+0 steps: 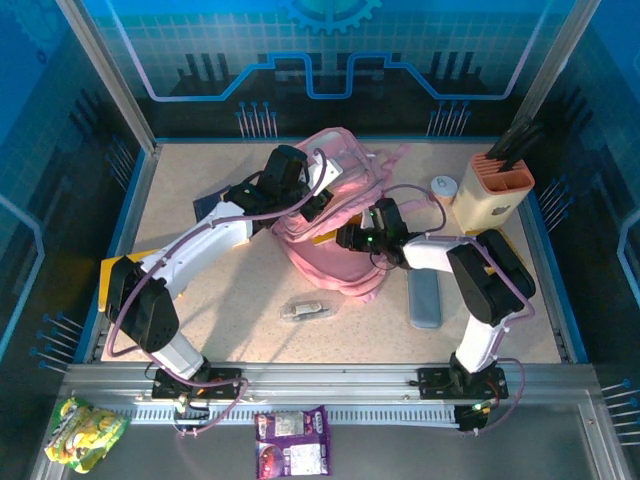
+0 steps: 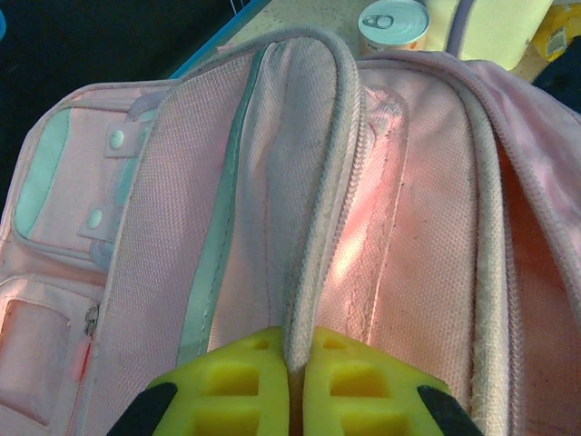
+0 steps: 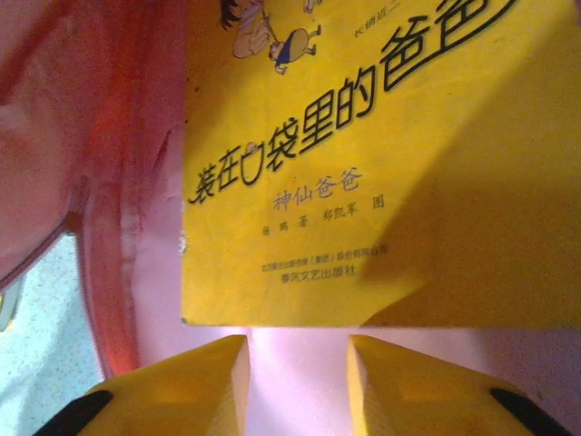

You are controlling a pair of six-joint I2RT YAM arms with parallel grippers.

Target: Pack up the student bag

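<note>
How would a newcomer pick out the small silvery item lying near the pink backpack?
Find the large soft pink fabric backpack at the middle of the speckled beige table. On the tabletop between it and the near edge lies a small silvery-grey packet. It is shorter and shinier than the long blue-grey case to its right.

Left gripper (image 2: 295, 352) jaws pinched together; right gripper (image 3: 298, 352) jaws apart.

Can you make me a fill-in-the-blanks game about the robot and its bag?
The left gripper pinches the large soft fabric backpack, whose colour is ___.
The thin book with black Chinese writing has a ___ cover.
The right gripper, facing that book, is ___.
Missing words: pink, yellow, open.
</note>
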